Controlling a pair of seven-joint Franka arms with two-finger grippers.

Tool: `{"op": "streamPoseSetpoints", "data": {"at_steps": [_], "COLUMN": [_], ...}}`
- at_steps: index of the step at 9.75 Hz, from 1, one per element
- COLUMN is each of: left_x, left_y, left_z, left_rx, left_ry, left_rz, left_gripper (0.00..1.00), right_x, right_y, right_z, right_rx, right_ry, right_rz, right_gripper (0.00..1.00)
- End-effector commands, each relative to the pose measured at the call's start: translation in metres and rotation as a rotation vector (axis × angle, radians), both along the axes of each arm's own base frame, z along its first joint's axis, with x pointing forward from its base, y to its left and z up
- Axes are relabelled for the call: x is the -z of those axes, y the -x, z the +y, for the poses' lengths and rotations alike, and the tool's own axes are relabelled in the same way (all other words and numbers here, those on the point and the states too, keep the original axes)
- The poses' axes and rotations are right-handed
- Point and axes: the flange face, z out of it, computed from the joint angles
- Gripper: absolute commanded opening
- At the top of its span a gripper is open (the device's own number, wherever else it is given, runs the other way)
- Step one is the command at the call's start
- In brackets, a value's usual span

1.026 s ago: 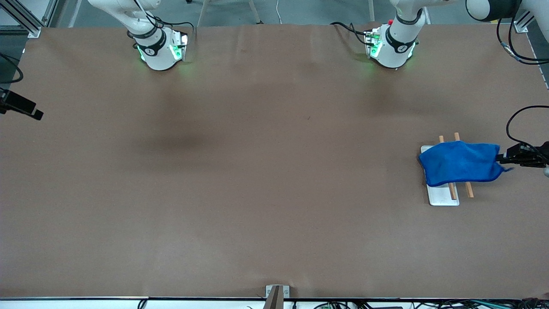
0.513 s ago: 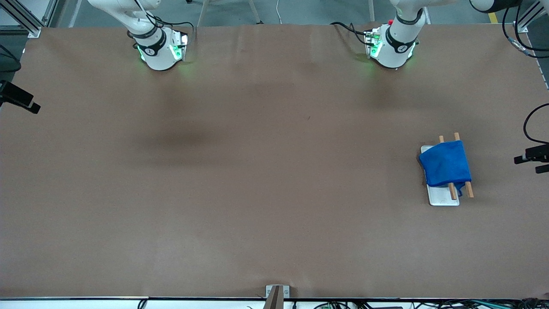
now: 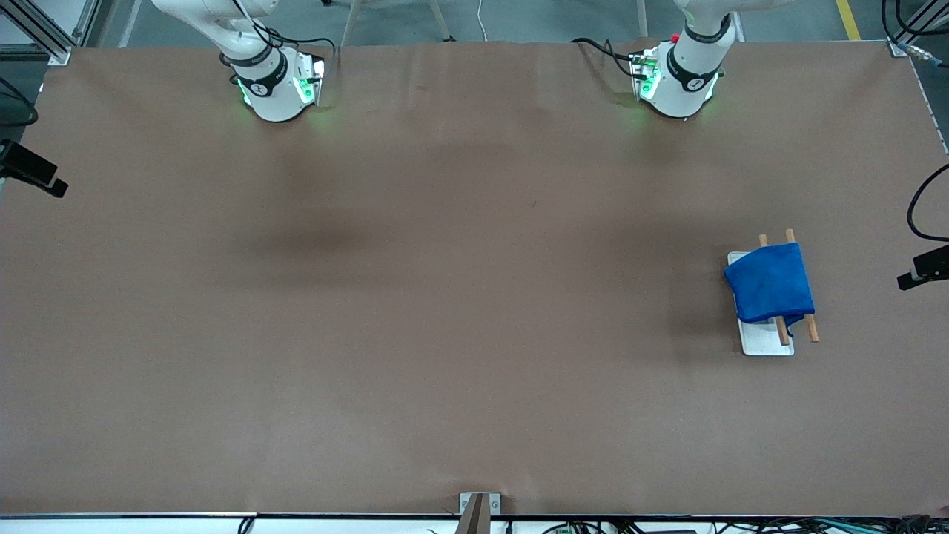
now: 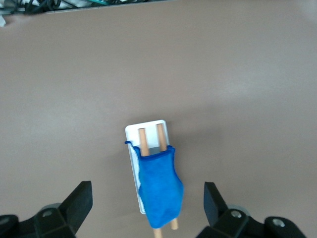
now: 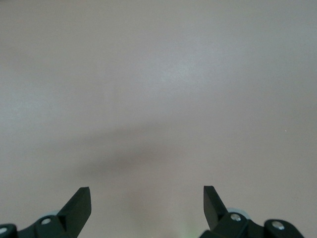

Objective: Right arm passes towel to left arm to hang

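Note:
The royal-blue towel (image 3: 769, 283) hangs folded over the two wooden rods (image 3: 811, 327) of a rack with a white base (image 3: 764, 341), toward the left arm's end of the table. In the left wrist view the towel (image 4: 159, 186) drapes the rods (image 4: 142, 138) above the base (image 4: 148, 130). My left gripper (image 4: 147, 187) is open and empty, up in the air and apart from the towel; it shows at the edge of the front view (image 3: 919, 272). My right gripper (image 5: 146, 190) is open and empty over bare table, at the right arm's end (image 3: 33, 176).
The brown table (image 3: 445, 297) carries only the rack. Both arm bases (image 3: 276, 81) (image 3: 676, 78) stand along its edge farthest from the front camera. A metal bracket (image 3: 478, 504) sits at the nearest edge.
My left gripper let go of the towel's end and drew back toward the table's end. The freed end dropped over the rods. The right gripper shifted slightly.

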Motion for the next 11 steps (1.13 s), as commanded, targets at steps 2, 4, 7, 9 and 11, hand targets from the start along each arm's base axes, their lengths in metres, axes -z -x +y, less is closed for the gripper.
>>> {"op": "streamPoseSetpoints", "data": {"at_steps": [2, 4, 7, 9, 11], "left_x": [-0.039, -0.070, -0.114, -0.128, -0.139], "left_y": [0.039, 0.073, 0.094, 0.095, 0.097], "left_z": [-0.086, -0.114, -0.133, -0.141, -0.146], "left_rx": [-0.019, -0.003, -0.099, -0.082, -0.070], "left_ry": [-0.084, -0.082, -0.073, -0.134, -0.138], "left_rz": [-0.004, -0.026, 0.003, 0.000, 0.036], "left_gripper": [1.00, 1.00, 1.00, 1.00, 1.00], "right_x": [-0.002, -0.002, -0.003, -0.003, -0.003], "right_y": [0.002, 0.002, 0.001, 0.001, 0.000], "right_z": [-0.006, -0.006, -0.004, -0.003, -0.003], "right_rx": [0.001, 0.001, 0.000, -0.002, -0.002], "right_ry": [0.010, 0.010, 0.011, 0.011, 0.011], "right_rz": [0.000, -0.003, -0.007, -0.007, -0.015], "right_gripper": [1.00, 1.00, 1.00, 1.00, 1.00]}}
